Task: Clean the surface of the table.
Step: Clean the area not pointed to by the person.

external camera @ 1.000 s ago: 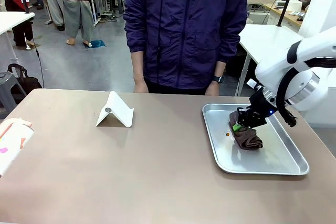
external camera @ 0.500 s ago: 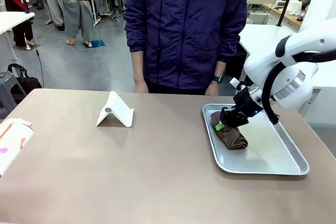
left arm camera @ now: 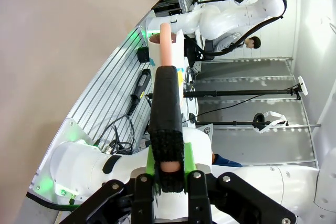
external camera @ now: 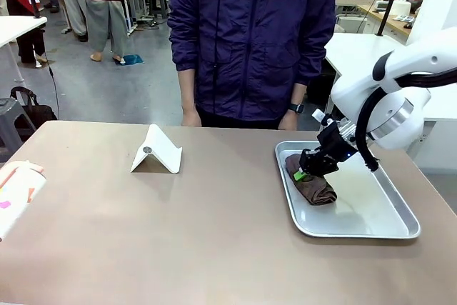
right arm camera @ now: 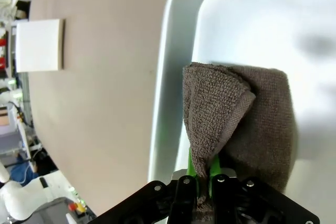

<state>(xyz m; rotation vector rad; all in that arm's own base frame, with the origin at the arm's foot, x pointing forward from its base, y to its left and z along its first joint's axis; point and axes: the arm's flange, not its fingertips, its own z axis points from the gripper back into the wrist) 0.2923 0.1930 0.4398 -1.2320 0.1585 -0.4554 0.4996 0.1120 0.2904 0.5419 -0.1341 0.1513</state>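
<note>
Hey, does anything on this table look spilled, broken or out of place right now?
Nothing stands out. The brown towel lies bunched in the metal tray, pinched by the right gripper; the white stand sits upright on the table, whose top shows no spills.

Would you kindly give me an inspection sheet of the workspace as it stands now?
Surface: table brownish, matte; no spills seen.
Job's things: brown cloth resting in the metal tray, near its left wall.
Clutter: white folded stand on the table; pink-and-white item at its left edge.
Grippers: right gripper shut on the cloth; left gripper shut on a black tool with a peach core.
Cables: black cable looped along the right arm.
Surroundings: person in a dark jacket at the far edge; white side table behind.
</note>
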